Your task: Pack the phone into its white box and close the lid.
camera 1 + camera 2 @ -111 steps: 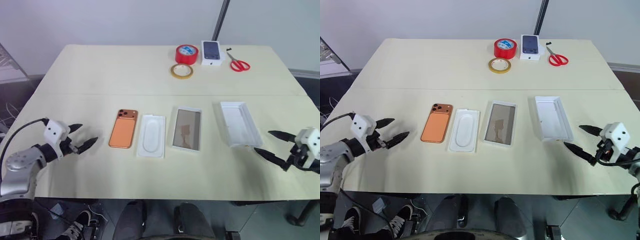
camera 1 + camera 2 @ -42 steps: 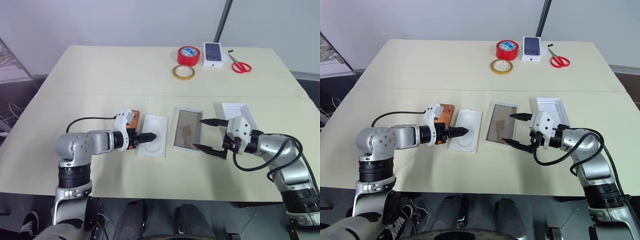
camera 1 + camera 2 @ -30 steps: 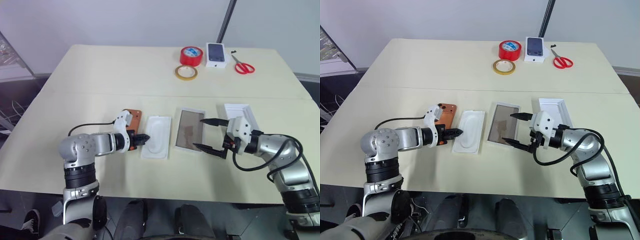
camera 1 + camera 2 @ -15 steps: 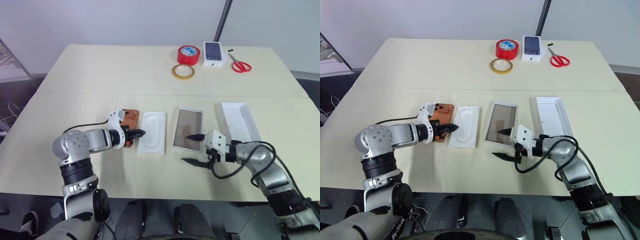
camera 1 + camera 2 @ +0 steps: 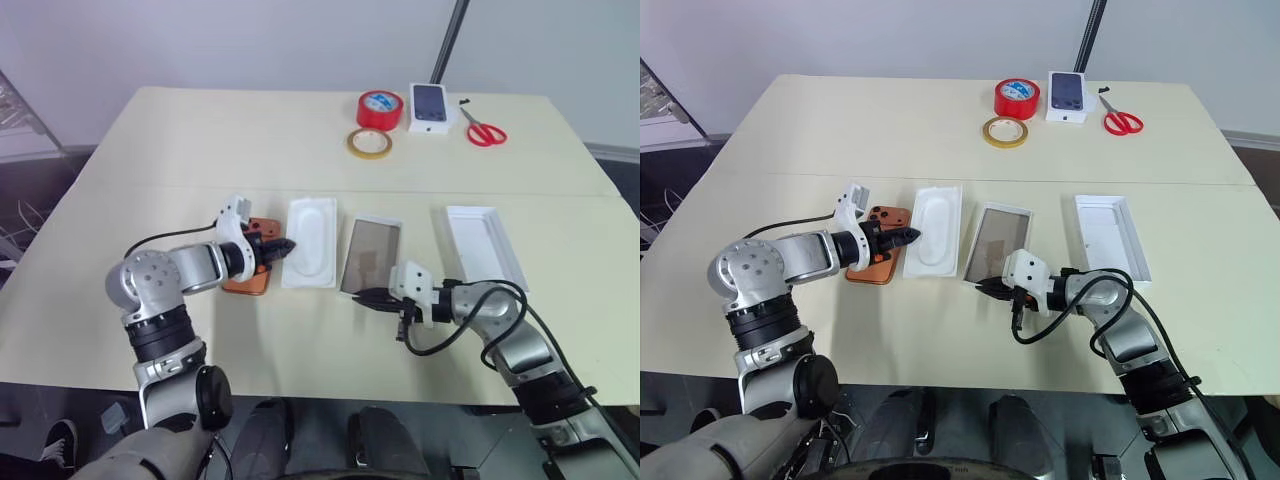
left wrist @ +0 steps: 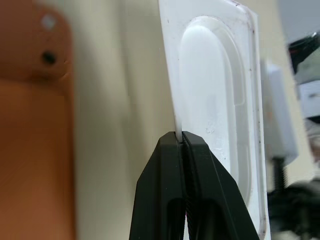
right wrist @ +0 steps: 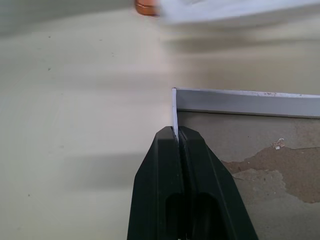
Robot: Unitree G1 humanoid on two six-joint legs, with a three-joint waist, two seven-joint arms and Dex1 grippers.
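Right wrist view: right gripper [image 7: 175,134] pinches white box [image 7: 250,102] wall.

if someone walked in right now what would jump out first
Both arms meet mid-table: the left gripper is shut on the edge of the flat white insert, lifting it beside the orange phone. The right gripper pinches the near corner wall of the white box.

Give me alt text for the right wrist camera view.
The right end effector, shut, pinches the thin wall at a corner of the white box, whose brownish-grey floor shows beside it. The cream table lies around.
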